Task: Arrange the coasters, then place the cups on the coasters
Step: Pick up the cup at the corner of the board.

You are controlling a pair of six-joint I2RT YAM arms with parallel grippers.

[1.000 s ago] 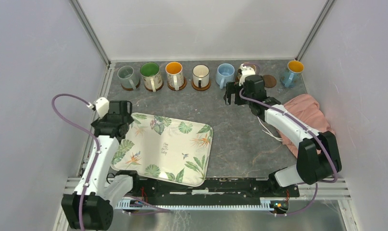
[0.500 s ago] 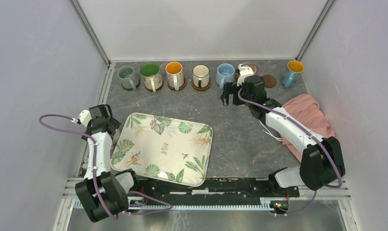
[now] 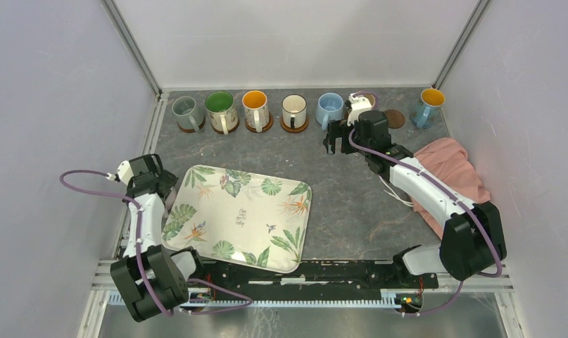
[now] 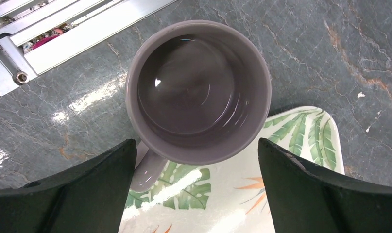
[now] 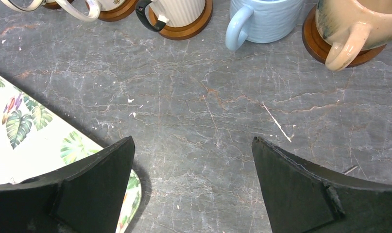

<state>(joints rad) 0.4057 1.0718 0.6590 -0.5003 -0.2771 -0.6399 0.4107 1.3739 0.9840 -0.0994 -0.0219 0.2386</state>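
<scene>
1. The left gripper (image 4: pixel 196 145) hovers straight above the pale pink mug (image 4: pixel 198 90). Its fingers are spread wide either side of the rim and hold nothing. It looks lined up for a slanted grasp.
2. That mug stands near the table's left edge, at a corner of the leaf-print tray (image 4: pixel 325 141) and well apart from the row (whether its base overlaps the tray I cannot tell).
3. The right gripper (image 5: pixel 194 184) hangs over bare table near the row, fingers wide apart and empty. The tan mug (image 5: pixel 351 24) sits on its wooden coaster (image 5: pixel 313 42) just beyond.
4. A bare dark coaster (image 3: pixel 394 118) lies in the row, probably the pink mug's seat.
5. Cups: eight, with seven in the back row and one by the tray.
6. Coasters: six made out, five under mugs and one bare. Any under the light blue mug (image 5: pixel 262 17) or the blue-and-orange mug (image 3: pixel 428 105) are hidden.
</scene>
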